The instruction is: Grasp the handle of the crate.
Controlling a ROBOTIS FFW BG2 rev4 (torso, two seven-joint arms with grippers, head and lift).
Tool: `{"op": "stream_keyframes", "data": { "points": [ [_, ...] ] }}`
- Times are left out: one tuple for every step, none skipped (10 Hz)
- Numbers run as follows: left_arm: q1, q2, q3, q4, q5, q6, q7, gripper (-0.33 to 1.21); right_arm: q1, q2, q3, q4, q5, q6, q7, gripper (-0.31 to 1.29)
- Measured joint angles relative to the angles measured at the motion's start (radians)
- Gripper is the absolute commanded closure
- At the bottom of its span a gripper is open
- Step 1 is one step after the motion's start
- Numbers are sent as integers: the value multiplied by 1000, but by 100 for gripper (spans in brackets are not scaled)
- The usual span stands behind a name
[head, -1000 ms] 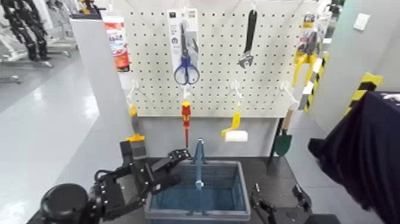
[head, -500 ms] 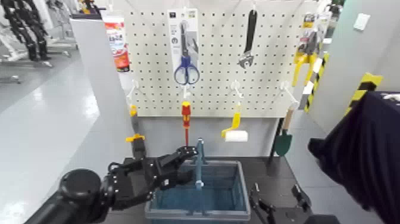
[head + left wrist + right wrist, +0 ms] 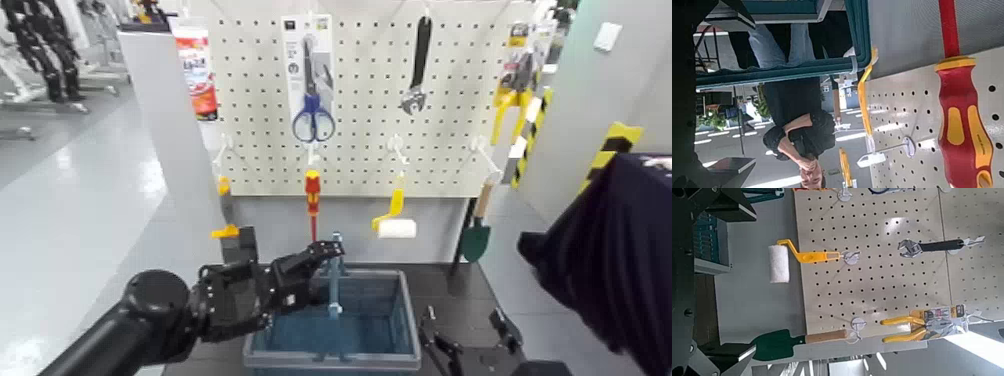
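L gripper (image 3: 318, 268): spread | arm reaching in from L | tips beside handle (image 3: 335, 280), above crate (image 3: 333, 325)

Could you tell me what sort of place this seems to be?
Probably a robotics lab with a mock shop display: tools such as scissors and a wrench hang on a pegboard, and black robotic-looking machinery stands in the background.

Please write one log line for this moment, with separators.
left hand: open, at crate handle | right hand: right of crate | grasp: not yet closed
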Motion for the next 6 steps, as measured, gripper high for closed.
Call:
{"op": "stream_keyframes", "data": {
  "points": [
    [-14,-6,-14,20,2,-1,-11,11,-2,0,2,1,-2,-3,0,14],
    [-27,-12,-29,37,9,-4,-24,13,-4,-1,5,3,-3,-6,0,14],
    [-36,-15,-43,49,15,-5,-32,29,-6,-2,6,4,-5,-9,0,14],
    [-41,-17,-51,60,20,-6,-35,71,-6,-2,7,5,-5,-10,0,14],
    [-44,-18,-58,71,27,-6,-37,97,-6,-2,9,6,-7,-12,0,14],
    [-45,-19,-62,84,32,-6,-38,98,-7,-2,9,6,-7,-13,0,14]
  ]
}}
